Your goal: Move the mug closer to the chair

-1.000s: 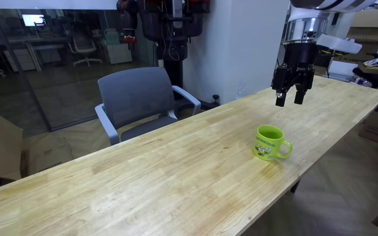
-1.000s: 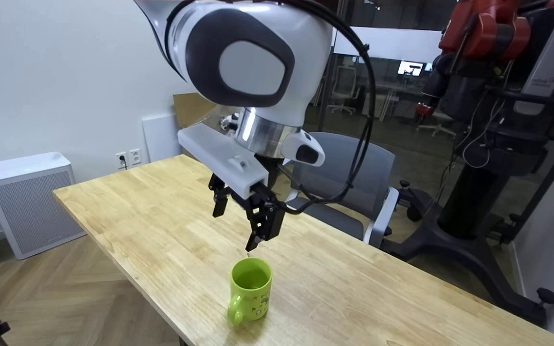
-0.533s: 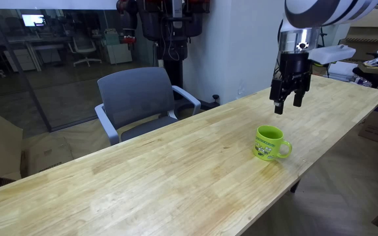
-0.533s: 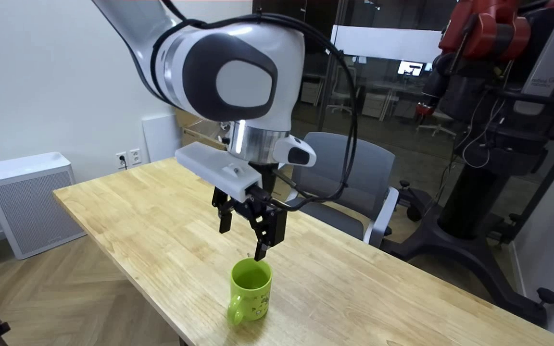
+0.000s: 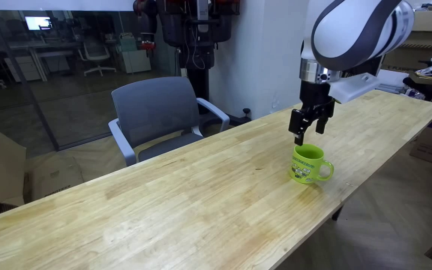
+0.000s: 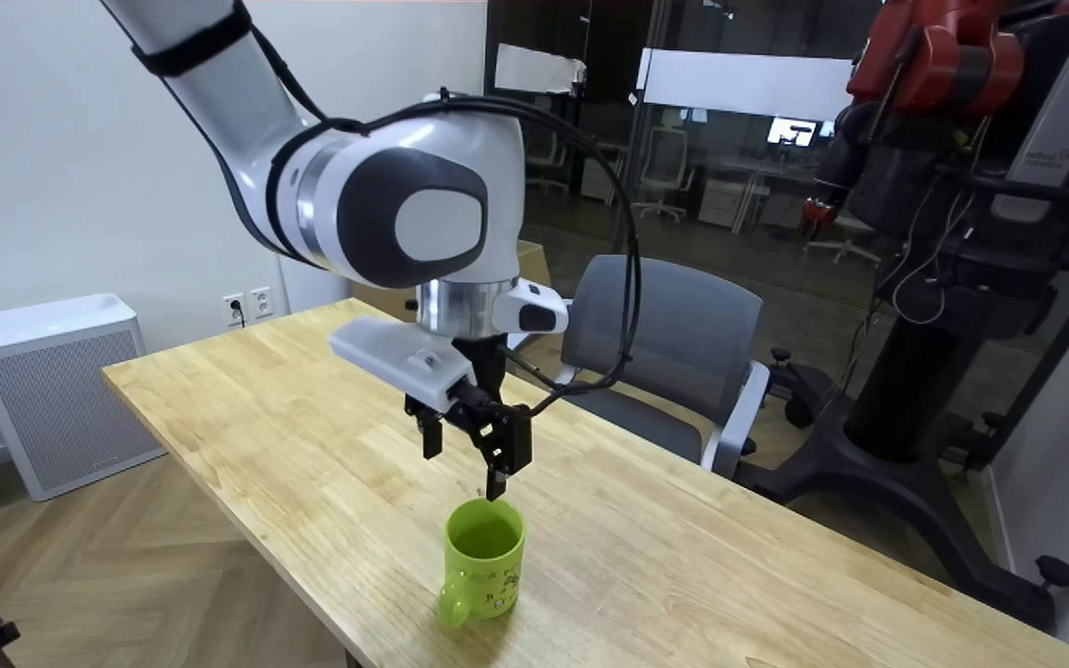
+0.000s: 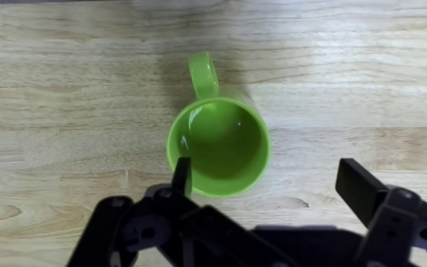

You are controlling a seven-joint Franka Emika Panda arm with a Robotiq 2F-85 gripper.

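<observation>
A lime-green mug (image 5: 301, 170) with cartoon figures stands upright on the wooden table, near one long edge. It also shows in an exterior view (image 6: 490, 583) and in the wrist view (image 7: 221, 137), its handle pointing to the top there. My gripper (image 5: 309, 137) is open and empty, above the mug and a little off to its side. In the wrist view the gripper (image 7: 266, 172) has its left fingertip overlapping the mug's rim and its right fingertip over bare wood. The grey chair (image 5: 156, 110) stands at the table's opposite long edge, also in an exterior view (image 6: 669, 334).
The wooden table (image 5: 186, 195) is long and narrow. A dark robot (image 6: 924, 325) on a wheeled base stands beyond the table near the chair. A white box-shaped appliance (image 6: 61, 390) stands on the floor by the wall. An open cardboard box (image 5: 0, 165) lies near the table's end.
My arm has come down and across, bringing the open gripper closer to the mug and toward the chair side. The mug and chair have not moved.
</observation>
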